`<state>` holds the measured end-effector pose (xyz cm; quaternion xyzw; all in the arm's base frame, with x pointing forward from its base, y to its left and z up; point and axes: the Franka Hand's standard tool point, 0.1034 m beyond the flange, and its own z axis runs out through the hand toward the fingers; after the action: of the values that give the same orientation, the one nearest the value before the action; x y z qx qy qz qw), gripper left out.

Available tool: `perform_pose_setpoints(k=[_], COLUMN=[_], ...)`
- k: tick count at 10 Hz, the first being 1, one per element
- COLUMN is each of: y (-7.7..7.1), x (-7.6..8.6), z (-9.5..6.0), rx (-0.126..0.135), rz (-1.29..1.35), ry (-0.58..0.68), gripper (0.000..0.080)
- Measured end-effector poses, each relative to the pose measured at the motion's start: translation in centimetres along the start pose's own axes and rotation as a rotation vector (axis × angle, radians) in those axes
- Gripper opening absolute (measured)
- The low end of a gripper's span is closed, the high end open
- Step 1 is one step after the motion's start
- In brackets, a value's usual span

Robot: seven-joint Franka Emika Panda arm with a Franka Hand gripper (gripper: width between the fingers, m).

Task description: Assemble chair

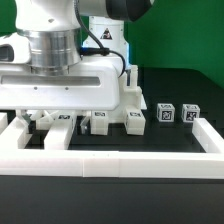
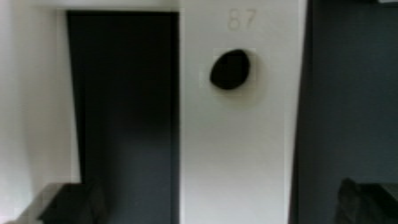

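The chair is in loose matte white parts on the black table. In the wrist view a long white bar [image 2: 222, 140] with an oval hole [image 2: 230, 68] runs between my fingers. My gripper [image 2: 217, 207] is open, with dark fingertips [image 2: 71, 205] wide on either side of the bar and dark gaps between them and it. Another white part [image 2: 25, 100] lies alongside. In the exterior view my gripper [image 1: 52, 116] hangs low over tagged white parts [image 1: 100, 122] near the front rail. A taller white piece [image 1: 135, 100] stands just to their right.
Two small tagged white blocks [image 1: 164, 113] [image 1: 188, 113] stand at the exterior view's right. A long low white border rail [image 1: 110, 160] runs along the front and up both sides. The arm's bulk [image 1: 60, 50] hides the table behind it.
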<state>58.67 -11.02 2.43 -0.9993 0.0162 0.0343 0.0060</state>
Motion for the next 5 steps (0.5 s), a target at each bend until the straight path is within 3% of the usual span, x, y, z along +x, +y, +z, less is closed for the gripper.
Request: perform_pose_setpoints(k=[2,5], y=[-0.1,-0.7], x=[-0.7,-0.7], z=[1.3,1.9], rx=[-0.01,-0.023], rz=[-0.003,-0.014], ry=[0.003,0.028], gripper=[0.0649,0.0649])
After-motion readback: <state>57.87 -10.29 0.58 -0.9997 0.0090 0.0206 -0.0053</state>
